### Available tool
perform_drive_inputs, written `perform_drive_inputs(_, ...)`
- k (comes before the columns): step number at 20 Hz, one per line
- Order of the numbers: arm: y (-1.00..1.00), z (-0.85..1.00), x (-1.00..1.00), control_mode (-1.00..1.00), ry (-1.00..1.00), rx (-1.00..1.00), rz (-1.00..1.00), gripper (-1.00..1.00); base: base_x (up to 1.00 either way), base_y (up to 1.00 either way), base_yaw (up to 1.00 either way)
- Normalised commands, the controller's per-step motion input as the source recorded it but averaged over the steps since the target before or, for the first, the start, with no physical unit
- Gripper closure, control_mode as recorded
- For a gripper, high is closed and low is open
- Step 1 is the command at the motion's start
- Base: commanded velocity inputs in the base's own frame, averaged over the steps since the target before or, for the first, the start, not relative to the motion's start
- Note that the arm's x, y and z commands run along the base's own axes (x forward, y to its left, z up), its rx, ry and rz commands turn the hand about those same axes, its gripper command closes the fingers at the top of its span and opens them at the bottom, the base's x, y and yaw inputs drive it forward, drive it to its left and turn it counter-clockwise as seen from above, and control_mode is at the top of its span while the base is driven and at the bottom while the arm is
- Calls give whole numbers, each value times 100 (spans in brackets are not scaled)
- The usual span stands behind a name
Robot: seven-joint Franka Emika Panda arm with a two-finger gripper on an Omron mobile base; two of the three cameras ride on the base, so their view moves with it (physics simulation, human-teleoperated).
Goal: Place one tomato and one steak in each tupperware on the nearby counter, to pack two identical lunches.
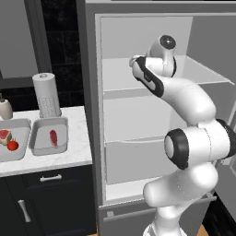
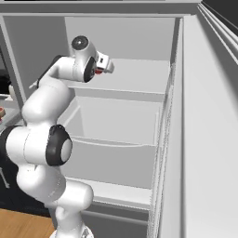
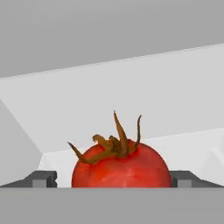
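Progress: one tupperware (image 1: pixel 11 145), at 9 o'clock in the left base view, is seen to hold a steak (image 1: pixel 4 136) and a tomato (image 1: pixel 13 145); that lunch is judged packed.
Second tupperware (image 1: pixel 49 135): just beside the first on the worktop (image 1: pixel 73 154), holding a steak (image 1: pixel 53 137) only; a tomato is still owed to it.
Remaining: the second tomato (image 3: pixel 120 168) is judged to need carrying from the fridge (image 2: pixel 121 121) to that container.
Tomato in hand view: at 6 o'clock, directly between the two dark finger tips, over a pale fridge shelf (image 3: pixel 131 100).
Jaws: the gripper (image 3: pixel 114 178) is spread about as wide as the tomato, one tip flanking each side; whether the fruit is actually clamped cannot be told.
Arm: reached into the upper fridge compartment, as seen at 11 o'clock in the right base view, where a trace of red shows at the gripper.
Materials: the tomato is glossy red and round with a dry, curled brown stem; the steaks are flat and red; the tupperwares are grey rectangular trays with rounded corners; the worktop is a white, faintly speckled slab over dark cabinets.
Other: a perforated cylinder topped by a paper roll (image 1: pixel 46 94) stands behind the trays.
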Motion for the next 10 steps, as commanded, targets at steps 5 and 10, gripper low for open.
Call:
perform_drive_inputs(5,-3,-18,52,-100,1,0,0,-100,0,0,0)
perform_drive_inputs(10,0,-57,2,-100,0,-3,0,-100,0,0,0)
